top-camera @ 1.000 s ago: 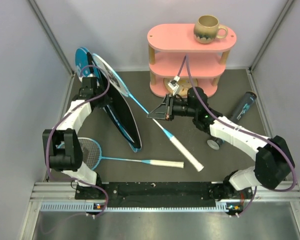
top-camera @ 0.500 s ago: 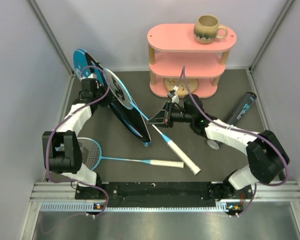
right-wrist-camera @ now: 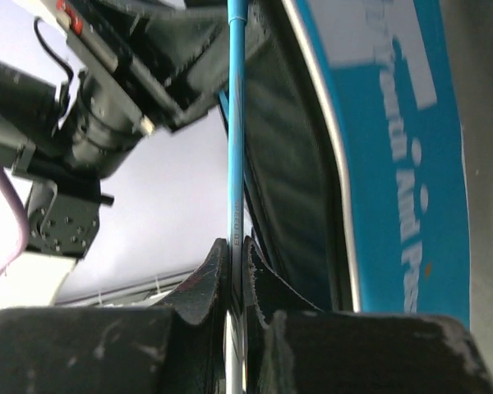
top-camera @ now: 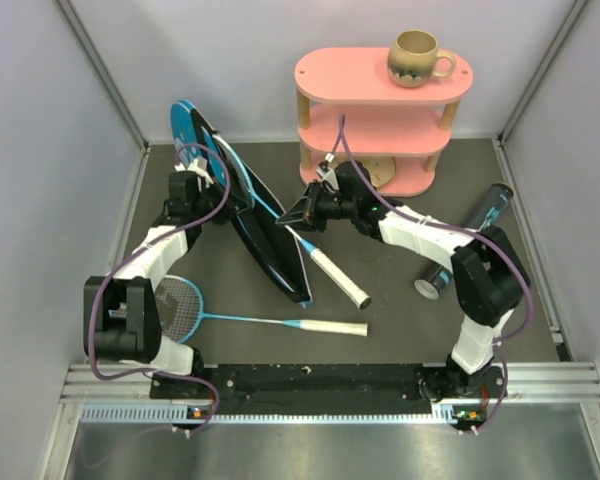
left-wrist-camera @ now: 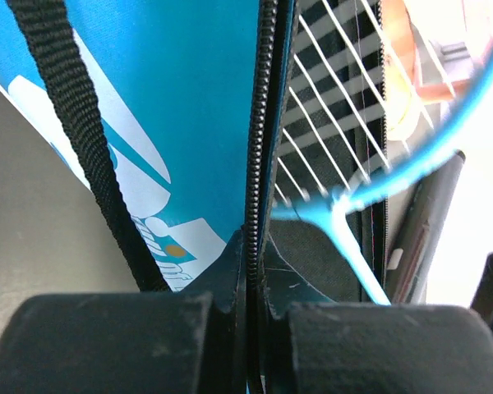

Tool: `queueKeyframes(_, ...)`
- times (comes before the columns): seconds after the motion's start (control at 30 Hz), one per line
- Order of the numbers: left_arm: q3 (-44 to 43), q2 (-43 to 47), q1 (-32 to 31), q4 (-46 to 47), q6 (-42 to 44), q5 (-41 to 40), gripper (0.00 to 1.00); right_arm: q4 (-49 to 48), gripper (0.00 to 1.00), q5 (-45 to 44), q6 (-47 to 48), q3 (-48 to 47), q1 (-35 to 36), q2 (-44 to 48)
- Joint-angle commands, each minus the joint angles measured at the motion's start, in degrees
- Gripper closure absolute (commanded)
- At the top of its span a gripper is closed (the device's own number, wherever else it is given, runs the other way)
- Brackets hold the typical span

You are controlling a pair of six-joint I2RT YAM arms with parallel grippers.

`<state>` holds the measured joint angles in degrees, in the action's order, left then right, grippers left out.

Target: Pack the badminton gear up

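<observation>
The blue racket cover (top-camera: 270, 245) stands on edge, its mouth held apart. My left gripper (top-camera: 212, 184) is shut on its zipper rim (left-wrist-camera: 263, 164), with blue fabric (left-wrist-camera: 189, 115) to the left. One light-blue racket (top-camera: 268, 205) has its head inside the cover; strings (left-wrist-camera: 333, 107) and throat (left-wrist-camera: 333, 220) show. My right gripper (top-camera: 290, 218) is shut on that racket's thin blue shaft (right-wrist-camera: 237, 123), and the white handle (top-camera: 338, 278) trails toward the front. A second racket (top-camera: 185, 305) lies flat at the front left. The black tube (top-camera: 465, 240) lies at the right.
The pink three-tier shelf (top-camera: 380, 82) stands at the back, close behind my right arm, with a beige mug (top-camera: 418, 55) on top. Grey walls close in the left, back and right sides. The left arm's wrist (right-wrist-camera: 90, 123) shows beyond the shaft in the right wrist view.
My right gripper has travelled left and back with the racket, sliding its head deeper into the cover. The left gripper has shifted the cover to the right.
</observation>
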<state>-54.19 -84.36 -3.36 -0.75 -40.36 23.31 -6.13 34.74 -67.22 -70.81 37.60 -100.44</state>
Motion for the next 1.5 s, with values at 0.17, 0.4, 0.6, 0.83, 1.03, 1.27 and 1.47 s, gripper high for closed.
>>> queueKeyframes(0.17, 3.83, 5.61, -3.76, 7.61, -4.55, 6.75, 1.00, -2.57, 1.00, -5.82, 3.15, -12.86, 0.19, -8.71)
queueKeyframes(0.4, 5.06, 7.89, -6.75, 7.61, -7.71, 6.31, 1.00, 3.39, 1.00, -15.04, 6.31, -21.03, 1.85, -11.79)
queueKeyframes(0.6, 4.97, 7.98, -7.63, 7.96, -11.49, 8.41, 1.00, 5.78, 1.00, -28.93, 13.86, -22.36, 4.14, -11.09)
queueKeyframes(0.83, 5.77, 8.86, -9.12, 7.44, -12.64, 9.73, 1.00, -3.52, 1.00, -32.90, 24.85, -22.36, 4.23, -14.25)
queueKeyframes(1.03, 7.00, 8.07, -9.91, 10.51, -16.33, 10.96, 1.00, -12.22, 1.00, -38.25, 29.07, -18.41, 4.58, -16.01)
queueKeyframes(1.27, 7.52, 7.11, -10.09, 11.82, -17.56, 8.60, 1.00, -12.86, 1.00, -49.06, 31.63, -13.75, 6.25, -14.08)
queueKeyframes(1.47, 6.56, 2.45, -10.18, 13.67, -17.56, 9.03, 1.00, 2.21, 1.00, -53.00, 31.71, -21.54, 8.71, -13.20)
